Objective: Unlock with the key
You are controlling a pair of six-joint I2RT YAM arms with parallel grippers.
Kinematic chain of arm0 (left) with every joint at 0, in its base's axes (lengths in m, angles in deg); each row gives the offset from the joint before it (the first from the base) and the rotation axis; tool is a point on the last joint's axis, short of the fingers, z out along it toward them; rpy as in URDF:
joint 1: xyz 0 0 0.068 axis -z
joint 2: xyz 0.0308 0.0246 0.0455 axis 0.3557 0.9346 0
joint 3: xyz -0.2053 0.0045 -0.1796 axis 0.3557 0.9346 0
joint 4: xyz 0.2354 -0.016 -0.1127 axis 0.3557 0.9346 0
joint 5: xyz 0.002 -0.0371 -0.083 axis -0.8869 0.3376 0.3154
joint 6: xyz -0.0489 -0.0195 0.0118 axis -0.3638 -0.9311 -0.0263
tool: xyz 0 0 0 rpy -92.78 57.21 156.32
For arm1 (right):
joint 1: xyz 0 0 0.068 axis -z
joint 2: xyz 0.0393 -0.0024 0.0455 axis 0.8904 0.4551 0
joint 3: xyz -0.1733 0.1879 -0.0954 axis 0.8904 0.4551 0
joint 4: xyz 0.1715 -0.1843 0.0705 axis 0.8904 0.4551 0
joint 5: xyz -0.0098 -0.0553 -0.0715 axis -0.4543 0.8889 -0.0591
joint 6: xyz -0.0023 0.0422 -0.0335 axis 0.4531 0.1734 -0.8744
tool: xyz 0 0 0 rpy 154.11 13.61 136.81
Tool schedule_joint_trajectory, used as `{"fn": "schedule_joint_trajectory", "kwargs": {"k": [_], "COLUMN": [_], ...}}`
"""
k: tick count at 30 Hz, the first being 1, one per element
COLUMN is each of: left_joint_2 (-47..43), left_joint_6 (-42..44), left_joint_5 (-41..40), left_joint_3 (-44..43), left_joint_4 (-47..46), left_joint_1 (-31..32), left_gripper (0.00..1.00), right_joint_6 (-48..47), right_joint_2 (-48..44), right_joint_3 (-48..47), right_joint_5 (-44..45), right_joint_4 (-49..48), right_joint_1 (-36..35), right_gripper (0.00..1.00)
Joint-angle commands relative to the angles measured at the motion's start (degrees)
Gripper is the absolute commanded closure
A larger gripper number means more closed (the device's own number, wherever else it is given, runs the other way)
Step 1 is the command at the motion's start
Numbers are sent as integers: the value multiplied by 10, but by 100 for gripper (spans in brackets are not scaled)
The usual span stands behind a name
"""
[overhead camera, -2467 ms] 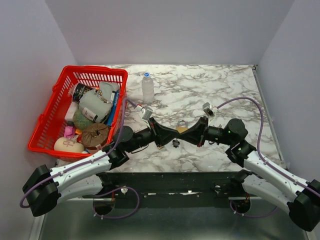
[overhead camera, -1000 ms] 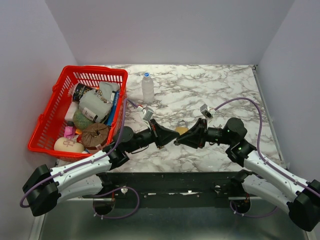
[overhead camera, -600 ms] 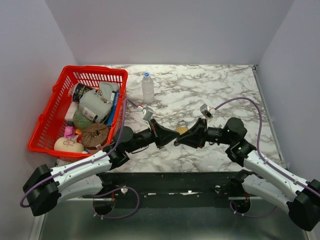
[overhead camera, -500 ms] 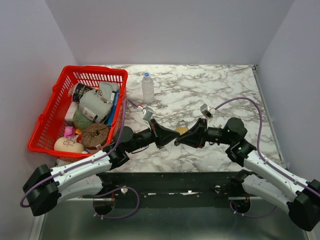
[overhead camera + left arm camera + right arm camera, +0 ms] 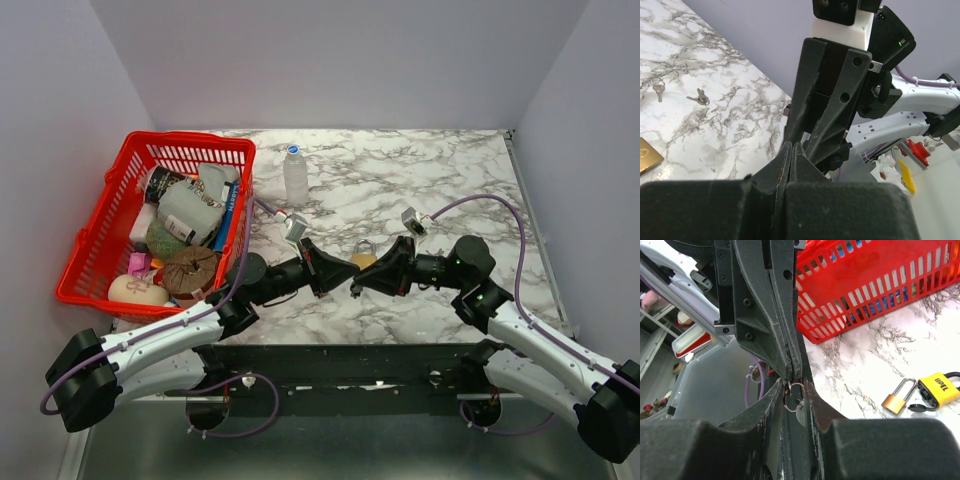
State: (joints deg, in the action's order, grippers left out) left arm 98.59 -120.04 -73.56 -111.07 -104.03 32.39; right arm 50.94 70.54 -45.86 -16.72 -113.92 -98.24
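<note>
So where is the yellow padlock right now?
Right wrist view, lower right: the yellow padlock lies on the marble table beside a brass padlock.

Bright, even light from above; only soft shadows on the marble table (image 5: 450, 170). In both wrist views the nearest black fingers (image 5: 715, 210) blur.

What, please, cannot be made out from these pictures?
- Right wrist view: whether the right tool grips the key ring or merely flanks it; the key on it is partly hidden behind the tool.
- Top view: the padlock is partly covered by the tip of the left tool; its keyhole is too small.
- Left wrist view: a brass object is cut off by the left edge.
</note>
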Motion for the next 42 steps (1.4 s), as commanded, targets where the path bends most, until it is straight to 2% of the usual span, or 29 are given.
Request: {"fn": "schedule_joint_trajectory", "kwargs": {"k": [1,9,14,15,17,18,21,22,25,30,31,36,42], "left_joint_2": [0,6,8,7,-2,-4,-24,-29,-52,-72,-71,-36,56], "left_joint_6": [-1,2,15,22,43,51,70,73,81,82,65,34,16], "left_joint_5": [14,14,4,0,-19,-26,-70,-87,-168,-257,-297,-376,-421], "left_joint_3": [4,-1,-12,-21,-31,-40,-53,-56,-67,-106,-111,-165,-238], "left_joint_4": [-27,-26,-5,15,46,80,148,165,246,392,414,561,637], "left_joint_1": [3,3,3,3,2,3,3,3,3,3,3,10,55], "left_gripper": [100,100,100,84,63,44,22,20,16,15,15,18,19], "right_joint_6": [0,-1,2,2,-4,-5,-19,-29,-47,-61,-63,-67,-66], "right_joint_2": [-8,-9,-8,-9,-11,-13,-26,-33,-42,-46,-46,-72,-125], "right_joint_3": [-11,-7,-5,-4,3,6,16,18,28,38,41,65,98], "right_joint_5": [14,22,57,73,87,101,132,141,184,223,226,224,212], "right_joint_4": [-22,-24,-5,-2,4,6,26,36,57,65,65,66,75], "right_joint_1": [-1,0,-1,0,0,0,1,1,2,16,18,50,101], "right_gripper": [78,99,99,99,99,99,99,99,99,99,99,99,99]}}
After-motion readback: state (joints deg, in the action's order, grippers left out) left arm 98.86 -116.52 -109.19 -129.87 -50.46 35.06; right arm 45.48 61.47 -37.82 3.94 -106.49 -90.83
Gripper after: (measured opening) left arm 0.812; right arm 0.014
